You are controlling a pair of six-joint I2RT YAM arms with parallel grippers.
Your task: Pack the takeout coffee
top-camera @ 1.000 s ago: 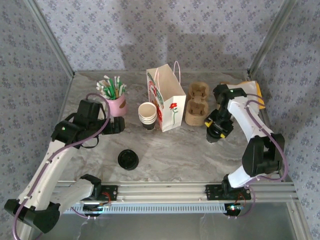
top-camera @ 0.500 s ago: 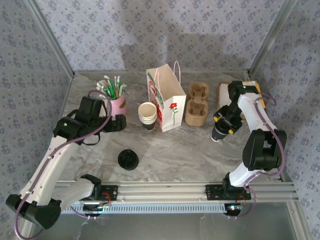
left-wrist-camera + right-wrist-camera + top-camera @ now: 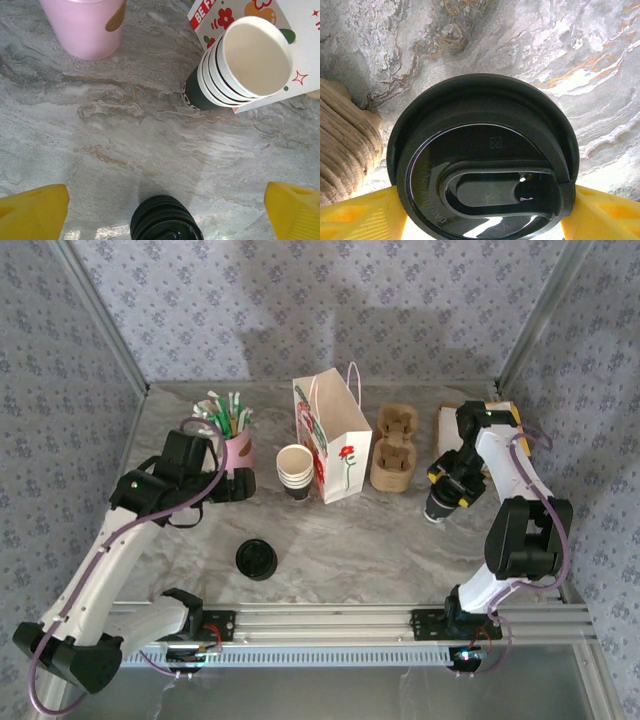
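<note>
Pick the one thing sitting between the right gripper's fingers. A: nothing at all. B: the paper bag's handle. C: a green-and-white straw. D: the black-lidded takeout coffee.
D: the right wrist view shows the takeout coffee, black lid up, held between the yellow fingers of the right gripper.

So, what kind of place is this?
Probably a mock coffee takeaway counter in a robot test cell: stacked paper cups, a pink cup of straws, a paper bag and pulp cup carriers.

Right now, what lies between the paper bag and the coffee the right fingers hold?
The brown pulp cup carrier stands between the paper bag and the takeout coffee, seen in the top view.
</note>
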